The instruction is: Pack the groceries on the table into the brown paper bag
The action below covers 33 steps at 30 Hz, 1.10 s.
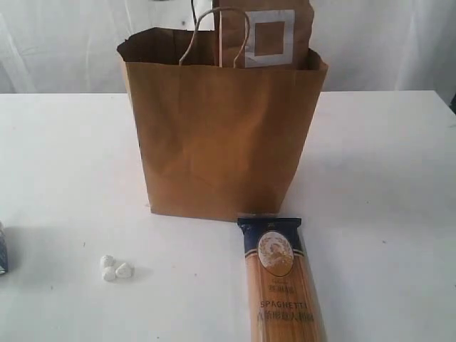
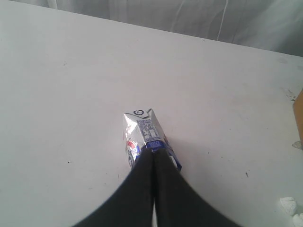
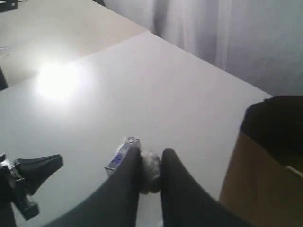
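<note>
The brown paper bag [image 1: 221, 142] is kept upright and open on the table [image 1: 64, 164] for loading, the spaghetti packet [image 1: 281, 285] laid just before it, the brown pouch [image 1: 267, 35] stood inside, the small carton [image 2: 139, 132] found at the tips of the fully closed, empty left gripper [image 2: 152, 156], and a whitish lump [image 3: 150, 175] seen between the nearly closed fingers of the right gripper [image 3: 151, 153], though whether it is gripped cannot be told.

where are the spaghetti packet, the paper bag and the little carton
spaghetti packet [image 1: 279, 285]: exterior view, orange front above the lettering
paper bag [image 1: 221, 135]: exterior view, front wall
carton [image 2: 142, 136]: left wrist view, printed side panel
</note>
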{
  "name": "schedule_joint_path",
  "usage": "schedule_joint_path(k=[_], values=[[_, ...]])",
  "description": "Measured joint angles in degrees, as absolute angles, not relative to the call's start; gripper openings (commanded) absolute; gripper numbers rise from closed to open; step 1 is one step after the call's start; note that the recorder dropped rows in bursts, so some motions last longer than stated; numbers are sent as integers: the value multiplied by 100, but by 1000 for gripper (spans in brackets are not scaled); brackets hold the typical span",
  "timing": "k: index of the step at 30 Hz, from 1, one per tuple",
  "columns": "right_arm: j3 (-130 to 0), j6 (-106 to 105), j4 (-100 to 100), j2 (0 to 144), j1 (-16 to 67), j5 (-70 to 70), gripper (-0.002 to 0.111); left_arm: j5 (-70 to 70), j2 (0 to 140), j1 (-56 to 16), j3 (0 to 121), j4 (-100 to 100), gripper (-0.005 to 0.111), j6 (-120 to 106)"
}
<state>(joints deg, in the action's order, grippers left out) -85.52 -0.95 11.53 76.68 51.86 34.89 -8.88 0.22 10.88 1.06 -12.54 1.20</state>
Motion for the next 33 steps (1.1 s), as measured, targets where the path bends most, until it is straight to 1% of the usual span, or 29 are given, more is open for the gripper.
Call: schedule_joint_path(k=[4, 10, 17, 19, 23, 28, 31, 33], values=[[-9531, -44, 1369, 8376, 4650, 4132, 0, -884, 22, 1088, 106, -1254, 0, 120], [-10561, -232, 1423, 9413, 4288, 4287, 0, -884, 22, 1088, 106, -1254, 0, 120], [-10820, -556, 727, 10248, 4241, 4314, 0, -884, 22, 1088, 106, -1254, 0, 120], [-10820, -556, 589, 10412, 4231, 4322, 2, -884, 22, 1088, 106, -1254, 0, 120], [-10820, -559, 484, 10550, 4231, 4214, 13, -884, 22, 1088, 106, -1254, 0, 120], [-10834, -513, 198, 10573, 4231, 3648, 29, -884, 22, 1088, 106, -1254, 0, 120], [-10833, -425, 0, 10573, 4231, 3537, 42, -884, 22, 1088, 106, -1254, 0, 120], [-10833, -330, -177, 10573, 4231, 3548, 49, -884, 22, 1088, 106, -1254, 0, 120]])
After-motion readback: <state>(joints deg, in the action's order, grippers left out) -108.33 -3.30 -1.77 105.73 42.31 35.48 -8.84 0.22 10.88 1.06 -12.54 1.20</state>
